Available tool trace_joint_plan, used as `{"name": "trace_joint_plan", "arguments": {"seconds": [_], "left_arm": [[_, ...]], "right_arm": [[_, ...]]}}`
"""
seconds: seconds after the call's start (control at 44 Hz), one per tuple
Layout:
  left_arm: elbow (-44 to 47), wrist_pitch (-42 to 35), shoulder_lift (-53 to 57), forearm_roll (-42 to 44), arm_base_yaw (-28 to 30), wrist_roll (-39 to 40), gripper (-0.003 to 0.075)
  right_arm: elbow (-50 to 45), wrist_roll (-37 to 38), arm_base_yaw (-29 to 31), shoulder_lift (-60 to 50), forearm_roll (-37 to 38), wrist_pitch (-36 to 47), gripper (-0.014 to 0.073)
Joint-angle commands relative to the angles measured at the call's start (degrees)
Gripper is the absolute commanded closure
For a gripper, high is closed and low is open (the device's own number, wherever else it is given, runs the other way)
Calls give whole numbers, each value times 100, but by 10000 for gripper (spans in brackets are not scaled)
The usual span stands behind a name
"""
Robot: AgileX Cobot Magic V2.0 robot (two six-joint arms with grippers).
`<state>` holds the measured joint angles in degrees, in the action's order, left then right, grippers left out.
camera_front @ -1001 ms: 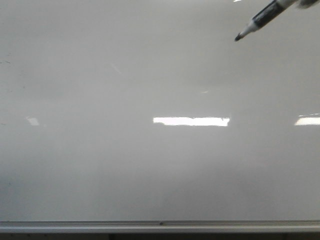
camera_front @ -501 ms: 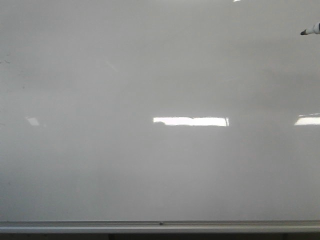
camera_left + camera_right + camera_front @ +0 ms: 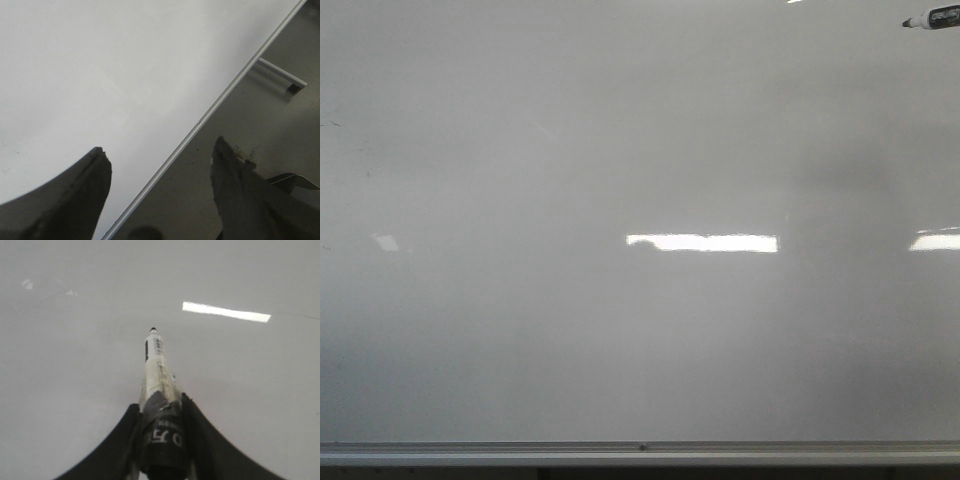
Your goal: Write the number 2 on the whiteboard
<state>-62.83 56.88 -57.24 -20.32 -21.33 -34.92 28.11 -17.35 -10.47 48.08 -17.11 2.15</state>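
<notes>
The whiteboard (image 3: 620, 330) fills almost the whole front view, grey-white and glossy, with a silver rail (image 3: 640, 453) along its lower edge. Bright rectangular reflections of lamps lie on its surface. I see no drawn digit on the board in any view; only a few very faint marks are near its left edge, too small to read.

In the front view, the marker (image 3: 932, 18) shows only with its front part at the upper right corner, its dark tip pointing to the left. I cannot tell if the tip touches the board.

In the right wrist view, the right claw (image 3: 161, 412) is closed around the marker (image 3: 156, 367), both dark fingers (image 3: 200, 435) pressing on the taped back part of its body, and the tip points toward the board (image 3: 75, 390).

In the left wrist view, the left claw (image 3: 160, 157) is spread apart and holds nothing. One finger (image 3: 82, 192) is over the board (image 3: 100, 75), the other over the dark floor (image 3: 260, 115) beside the board's edge rail.
</notes>
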Motion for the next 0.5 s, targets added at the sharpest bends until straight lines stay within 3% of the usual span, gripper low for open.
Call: {"name": "trace_joint_plan", "arguments": {"seconds": [0.0,0.478], "left_arm": [[-138,-365,86,-203,25,44,291],[-138,-393,86,-203,25,44,291]], "right_arm": [[298,-9,-152,309,145,759,662],[938,-28,-173,1772,209,1306,662]]}}
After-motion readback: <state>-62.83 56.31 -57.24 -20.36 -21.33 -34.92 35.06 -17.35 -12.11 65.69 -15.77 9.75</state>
